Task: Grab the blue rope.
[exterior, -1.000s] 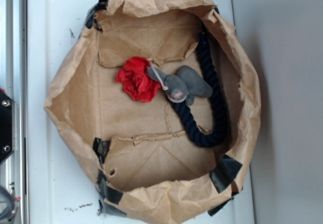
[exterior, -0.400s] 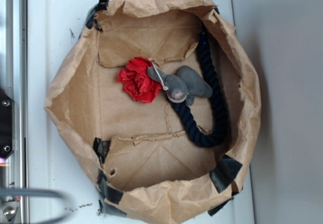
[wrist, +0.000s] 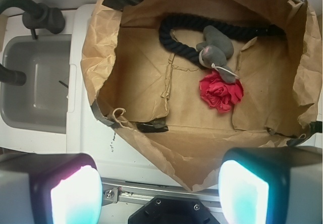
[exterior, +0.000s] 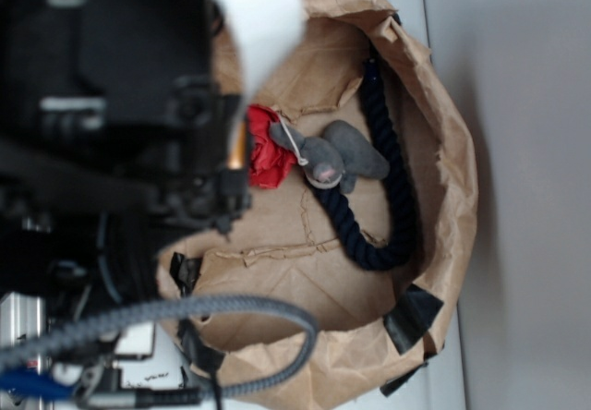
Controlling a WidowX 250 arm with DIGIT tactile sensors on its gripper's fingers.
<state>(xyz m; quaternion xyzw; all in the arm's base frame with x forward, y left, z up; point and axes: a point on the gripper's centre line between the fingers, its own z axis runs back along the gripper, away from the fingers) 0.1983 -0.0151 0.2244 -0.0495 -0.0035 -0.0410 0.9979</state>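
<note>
The two-finger gripper (wrist: 159, 193) is spread wide and holds nothing. The thick navy twisted rope (wrist: 189, 35) lies curved inside the brown paper bag (wrist: 141, 133), under the grey plush toy (wrist: 216, 46), beside the red cloth ball (wrist: 220, 93).

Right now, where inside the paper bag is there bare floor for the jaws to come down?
Bare floor lies between the red cloth ball and the bag's taped wall. It is crowded where the grey plush toy lies over the blue rope.
</note>
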